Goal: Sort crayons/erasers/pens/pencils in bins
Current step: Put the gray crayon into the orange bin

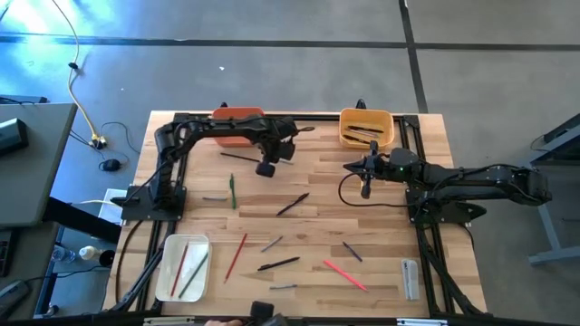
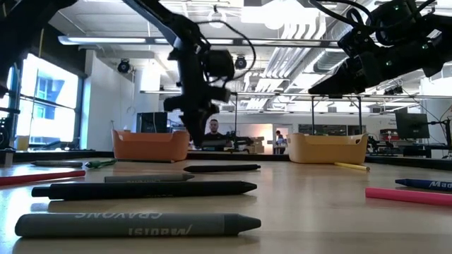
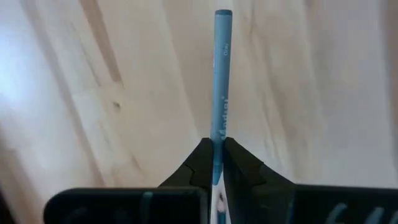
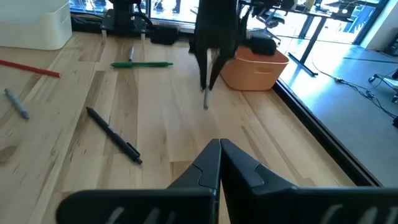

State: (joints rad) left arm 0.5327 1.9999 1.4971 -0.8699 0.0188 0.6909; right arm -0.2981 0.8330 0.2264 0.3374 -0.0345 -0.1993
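Blue crayon [image 3: 222,74] pinched between left jaws

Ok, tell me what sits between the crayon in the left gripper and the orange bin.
A thin dark pencil. The left gripper is shut on a blue crayon, held above the table just in front of the orange bin; the pencil lies on the table between them.

I see a light-blue crayon [image 3: 222,74] with lighter lettering, pale wood-grain table [image 1: 317,226], one orange bin [image 1: 237,118], one yellow-orange bin [image 1: 366,127] and one white bin [image 1: 181,267], a green pencil [image 1: 232,191], red pencil [image 1: 236,255], pink crayon [image 1: 344,274] and black pens [image 1: 292,205].
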